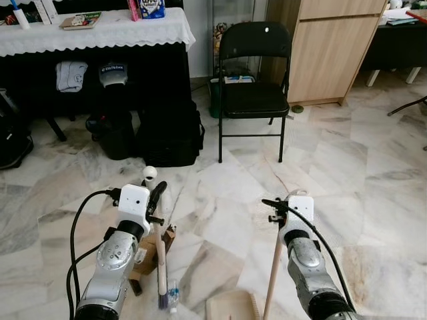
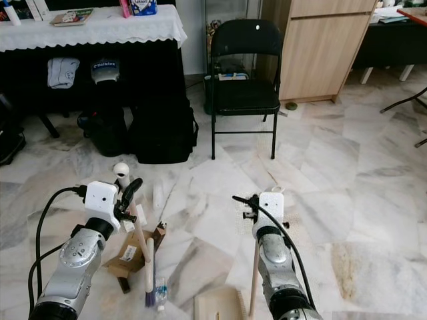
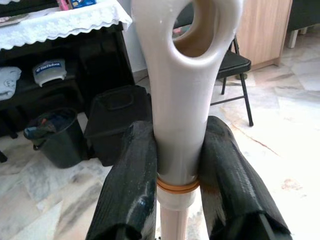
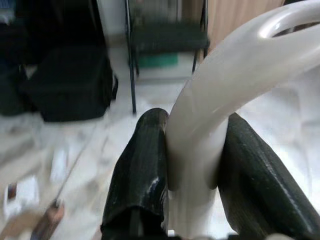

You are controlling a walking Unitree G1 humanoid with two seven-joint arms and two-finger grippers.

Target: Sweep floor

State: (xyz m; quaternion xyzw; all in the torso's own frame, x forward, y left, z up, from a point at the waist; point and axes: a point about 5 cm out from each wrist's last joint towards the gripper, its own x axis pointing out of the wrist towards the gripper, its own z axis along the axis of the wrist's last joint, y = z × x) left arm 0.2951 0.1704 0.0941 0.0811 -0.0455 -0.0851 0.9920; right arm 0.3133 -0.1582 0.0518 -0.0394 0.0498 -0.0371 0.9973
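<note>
Down by the robot's feet, cardboard scraps and a small bottle litter the marble floor. Left gripper is clenched on the broom handle, right gripper is clamped on the dustpan handle. Straight ahead: a black chair, black bags and a table.

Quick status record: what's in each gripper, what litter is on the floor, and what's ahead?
left gripper: shut on broom handle
right gripper: shut on dustpan handle
dustpan: on the floor between the arms
litter: cardboard scraps and a small bottle by the broom head
ahead: black folding chair, black bags
</note>
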